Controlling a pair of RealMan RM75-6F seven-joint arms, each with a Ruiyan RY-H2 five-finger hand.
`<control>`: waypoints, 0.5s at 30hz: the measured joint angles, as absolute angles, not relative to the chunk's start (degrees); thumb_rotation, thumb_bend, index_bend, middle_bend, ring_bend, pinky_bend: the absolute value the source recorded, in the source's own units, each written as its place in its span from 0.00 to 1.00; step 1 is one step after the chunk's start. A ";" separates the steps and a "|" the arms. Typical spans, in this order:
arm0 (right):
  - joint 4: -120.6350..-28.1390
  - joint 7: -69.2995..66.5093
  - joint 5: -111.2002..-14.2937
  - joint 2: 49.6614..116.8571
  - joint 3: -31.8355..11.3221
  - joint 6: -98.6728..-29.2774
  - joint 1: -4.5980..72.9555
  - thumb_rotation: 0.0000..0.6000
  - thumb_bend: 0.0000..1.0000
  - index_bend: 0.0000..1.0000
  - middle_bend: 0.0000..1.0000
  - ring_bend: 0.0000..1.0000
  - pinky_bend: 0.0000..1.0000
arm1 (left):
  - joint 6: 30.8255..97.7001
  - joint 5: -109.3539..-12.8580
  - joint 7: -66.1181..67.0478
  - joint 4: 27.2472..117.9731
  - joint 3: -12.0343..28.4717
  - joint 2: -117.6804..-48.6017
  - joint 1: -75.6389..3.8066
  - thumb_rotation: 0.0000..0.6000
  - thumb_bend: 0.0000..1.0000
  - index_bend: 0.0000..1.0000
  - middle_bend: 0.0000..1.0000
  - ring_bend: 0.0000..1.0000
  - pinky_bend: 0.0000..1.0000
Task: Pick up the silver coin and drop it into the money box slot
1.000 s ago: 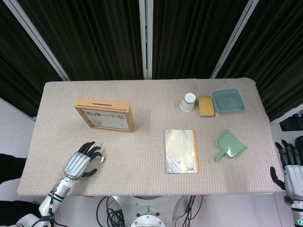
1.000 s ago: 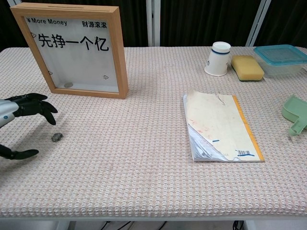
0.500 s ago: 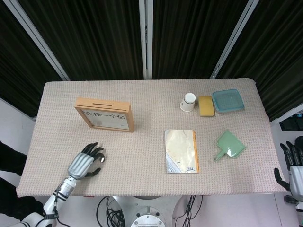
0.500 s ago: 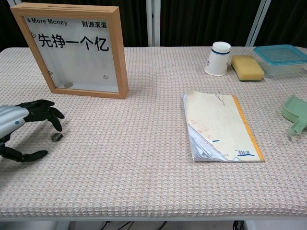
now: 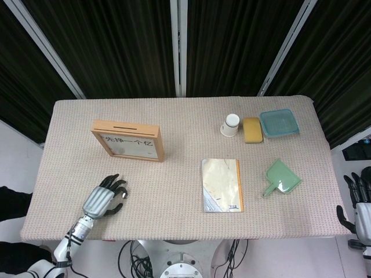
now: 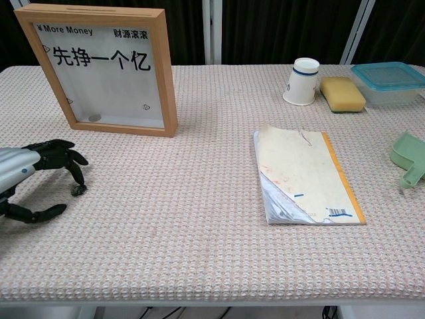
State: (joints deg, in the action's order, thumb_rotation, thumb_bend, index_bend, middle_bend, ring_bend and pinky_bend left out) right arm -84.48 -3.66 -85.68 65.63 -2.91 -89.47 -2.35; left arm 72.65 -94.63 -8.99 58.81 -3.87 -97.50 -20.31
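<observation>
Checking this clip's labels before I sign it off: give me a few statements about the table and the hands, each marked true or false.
1. The left hand has a fingertip down at the coin, which lies on the table. True.
2. The coin is already lifted off the cloth. False: it lies on the table, not yet held.
3. The money box stands upright with its slot on top. True.
4. The cup lies tipped on the booklet. False: it stands beside the sponge, apart from the booklet.
5. The right hand is over the green scoop. False: it is off the table's edge.
</observation>
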 measured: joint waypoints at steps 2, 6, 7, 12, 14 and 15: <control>-84.46 -3.64 -85.70 65.64 -2.88 -89.39 -2.33 1.00 0.38 0.00 0.00 0.00 0.00 | 72.51 -94.47 -9.22 58.84 -3.94 -97.46 -20.38 1.00 0.30 0.37 0.18 0.03 0.12; -84.35 -3.70 -85.62 65.74 -2.87 -89.29 -2.35 1.00 0.38 0.00 0.00 0.00 0.00 | 72.07 -94.03 -9.15 58.75 -3.98 -97.58 -20.47 1.00 0.30 0.37 0.18 0.03 0.12; -84.29 -3.77 -85.60 65.76 -2.87 -89.29 -2.36 1.00 0.38 0.00 0.00 0.00 0.00 | 71.93 -93.92 -9.14 58.75 -3.99 -97.61 -20.48 1.00 0.30 0.37 0.18 0.03 0.12; -84.00 -4.07 -85.42 65.79 -2.97 -89.36 -2.46 1.00 0.39 0.00 0.00 0.00 0.00 | 71.57 -93.58 -9.15 58.69 -4.06 -97.74 -20.63 1.00 0.30 0.37 0.18 0.03 0.12; -83.95 -4.14 -85.44 65.79 -2.99 -89.38 -2.47 1.00 0.39 0.00 0.00 0.00 0.00 | 71.48 -93.44 -9.28 58.60 -4.03 -97.84 -20.69 1.00 0.30 0.37 0.18 0.03 0.12; -83.94 -4.14 -85.48 65.80 -2.98 -89.37 -2.46 1.00 0.39 0.00 0.00 0.00 0.00 | 71.44 -93.39 -9.36 58.52 -4.01 -97.90 -20.73 1.00 0.29 0.37 0.18 0.03 0.12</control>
State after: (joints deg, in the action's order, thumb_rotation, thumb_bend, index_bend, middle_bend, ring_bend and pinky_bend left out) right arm -83.94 -4.14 -85.48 65.80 -2.98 -89.37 -2.46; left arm 71.44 -93.39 -9.36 58.52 -4.01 -97.90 -20.73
